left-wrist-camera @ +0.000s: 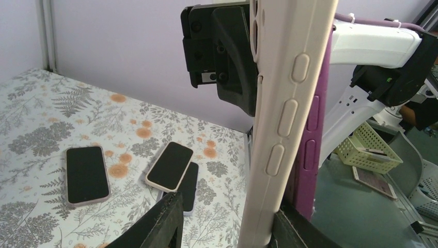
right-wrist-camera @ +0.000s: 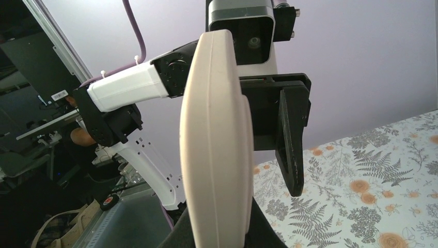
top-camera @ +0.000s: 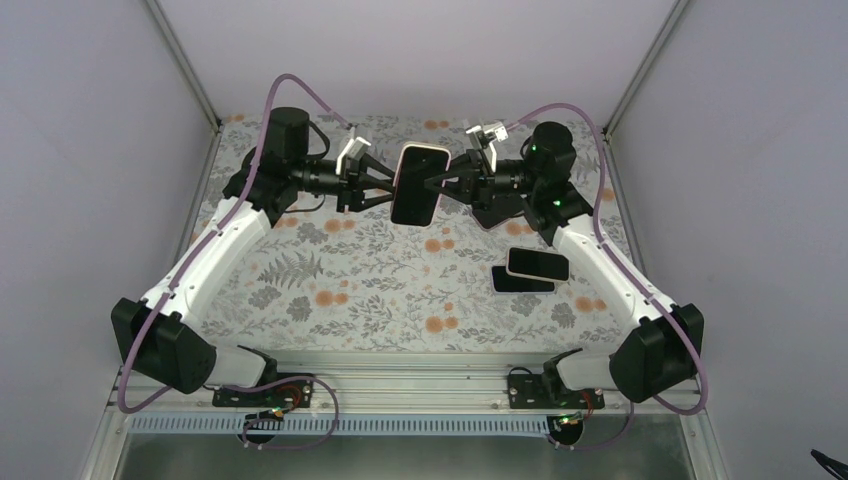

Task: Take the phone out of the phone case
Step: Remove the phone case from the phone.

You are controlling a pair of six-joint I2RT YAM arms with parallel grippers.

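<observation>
Above the floral surface (top-camera: 330, 290), mid-air between the arms: cased phone (top-camera: 417, 185), pale phone case (left-wrist-camera: 289, 103). Left gripper (top-camera: 385, 185) is part open around one long edge, right gripper (top-camera: 440, 183) is pinched tight on the other. Peel a case corner off while the opposite side holds steady; avoid squeezing the side buttons. Count: one held phone, three phones (left-wrist-camera: 87, 174) lying on the surface, to the right.

Floral tablecloth (top-camera: 330, 270), grey ferns & orange blooms, covers the table. Two spare phones (top-camera: 530, 270) lie overlapped at right-centre, screens dark; top one (left-wrist-camera: 169, 165) has a pale case. A third phone (left-wrist-camera: 87, 174) lies apart, flat, face up. Beyond the table edge, a yellow mesh basket (left-wrist-camera: 368, 149). Lilac walls (top-camera: 420, 60) around.
</observation>
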